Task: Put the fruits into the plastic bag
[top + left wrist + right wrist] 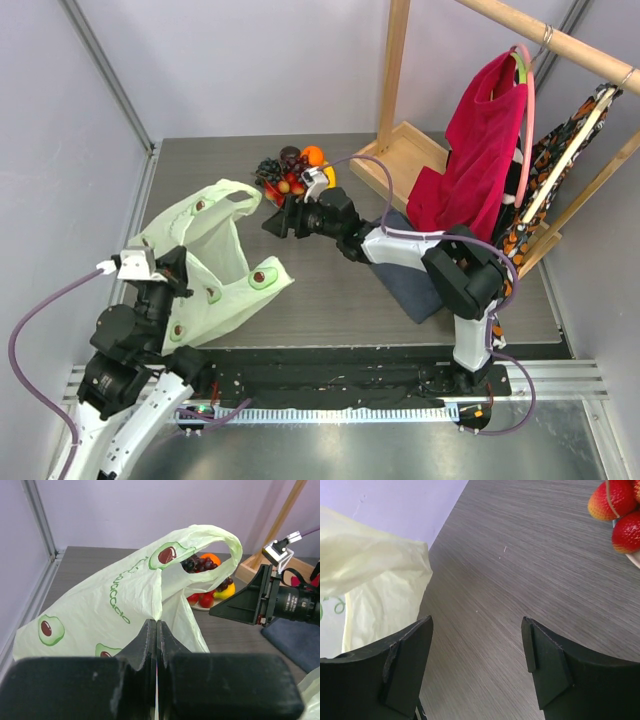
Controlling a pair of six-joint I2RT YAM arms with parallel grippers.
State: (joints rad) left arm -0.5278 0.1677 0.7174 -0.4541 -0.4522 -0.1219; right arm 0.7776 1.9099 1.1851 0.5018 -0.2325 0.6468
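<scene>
We see the left gripper (156,630) clenched on the plastic bag (110,610), holding it up. Our right gripper (476,625) gapes empty, with the bag at its left and the fruits (292,170) heaped ahead-right on the desk (520,555). We reckon none are bagged yet.

Bright, soft and even in all three views, as from diffuse light overhead: no hard shadows, only faint shade on the desk (330,290) below the right gripper (280,222). Mild sheen on the metal rail (560,380) behind both arms, no real glare. Sharp across the top view, with little bending of straight lines at the edges.

From the left wrist, dark and blurred at the left gripper (156,625) close to the lens, crisp just beyond it on the plastic bag (115,605) — pale and glowing, lit through.

From the right wrist, soft on the black jaws, clear on the wood grain ahead, slightly soft on the strawberries (615,510) ahead to the right.
</scene>
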